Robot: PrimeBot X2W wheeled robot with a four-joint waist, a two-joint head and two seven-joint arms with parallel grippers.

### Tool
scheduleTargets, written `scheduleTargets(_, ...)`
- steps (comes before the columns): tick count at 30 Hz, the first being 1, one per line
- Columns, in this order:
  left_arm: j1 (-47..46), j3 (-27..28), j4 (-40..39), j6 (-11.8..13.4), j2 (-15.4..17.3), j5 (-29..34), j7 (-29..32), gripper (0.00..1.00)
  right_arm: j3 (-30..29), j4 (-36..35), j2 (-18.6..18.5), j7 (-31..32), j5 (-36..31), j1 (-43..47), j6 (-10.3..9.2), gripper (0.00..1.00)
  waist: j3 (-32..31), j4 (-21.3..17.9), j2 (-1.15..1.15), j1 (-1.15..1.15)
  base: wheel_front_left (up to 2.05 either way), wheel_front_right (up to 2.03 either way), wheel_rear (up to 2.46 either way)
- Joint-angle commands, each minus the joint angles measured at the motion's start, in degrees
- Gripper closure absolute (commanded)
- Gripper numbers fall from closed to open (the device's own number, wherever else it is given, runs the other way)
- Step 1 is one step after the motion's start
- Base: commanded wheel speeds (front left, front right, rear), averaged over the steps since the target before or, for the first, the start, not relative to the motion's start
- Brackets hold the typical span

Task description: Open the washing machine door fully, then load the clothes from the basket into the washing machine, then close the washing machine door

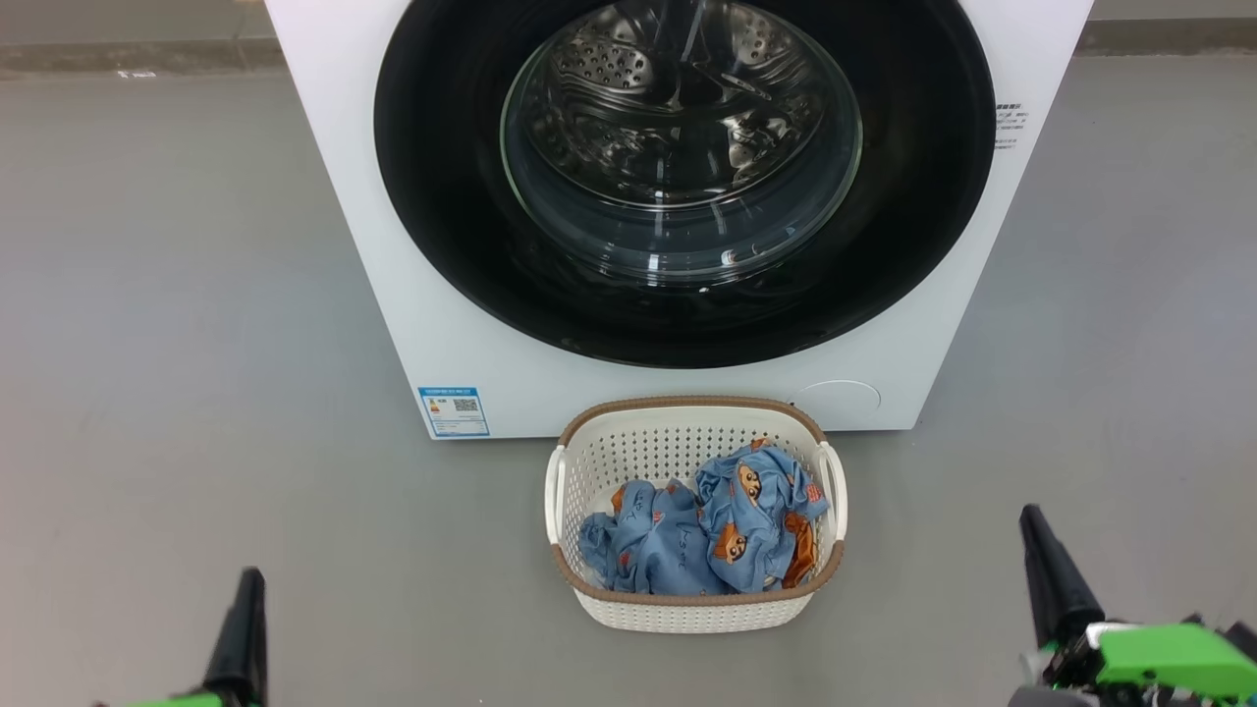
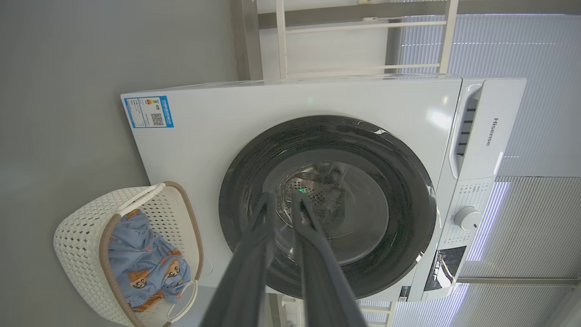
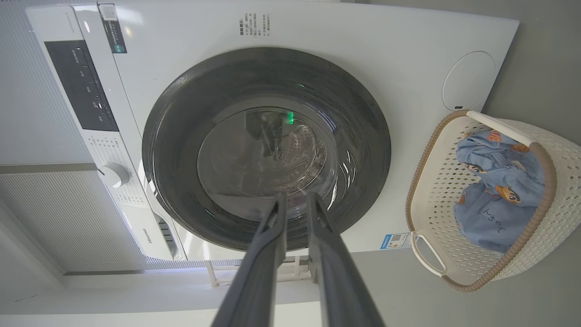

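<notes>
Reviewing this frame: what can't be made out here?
Washer top: cut off by head view's upper edge.
Basket floor: head view, mostly under clothes.
Label print: too small, every view.
Drum behind door: wrist views, glass reflections veil it.
Left gripper body: below head view's bottom edge.

1. The large round door [image 1: 442, 196] of glossy black rim and bulging glass lies flush in the big white front-loading washing machine [image 1: 412, 334], barring the steel drum [image 1: 628, 69].
2. The small cream-white perforated plastic basket [image 1: 687, 405] stands just before the machine, below the door; its top is open above the blue bear-printed clothes [image 1: 687, 540].
3. Bare grey floor [image 1: 196, 344] spreads on both sides of the basket.
</notes>
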Motion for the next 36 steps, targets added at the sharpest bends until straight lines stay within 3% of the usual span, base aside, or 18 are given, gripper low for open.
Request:
scheduleTargets(1, 0.41, -0.10, 0.76, 0.00, -0.26, 0.00, 0.00, 0.00, 0.12, 0.80, 0.11, -0.03, 0.01, 0.31, 0.00, 0.00, 0.00, 0.00, 0.00, 0.00, 0.00, 0.00, 0.00)
scheduleTargets(9, 1.27, -0.28, 0.83, -0.01, -0.68, 0.16, -0.95, 0.00, 0.81, 1.47, 0.35, -0.52, 0.59, 0.63, 0.00, 0.00, -0.01, 0.11, 0.00, 0.10, 0.00, 0.00, 0.00)
scheduleTargets(14, 1.21, -0.48, -0.28, -0.02, -0.53, 0.67, -1.78, 0.00, 1.21, 0.78, 0.36, -1.23, 0.91, 0.26, -0.01, 0.00, 0.08, 0.23, 0.00, 0.01, 0.00, 0.00, 0.00)
scheduleTargets(36, 0.21, -1.69, -4.64, -0.07, 0.55, 5.42, -5.49, 0.00, 3.67, -3.63, 0.30, -3.33, -1.01, -1.46, -0.02, 0.00, 0.77, 0.54, 0.00, 0.00, 0.00, 0.00, 0.00)
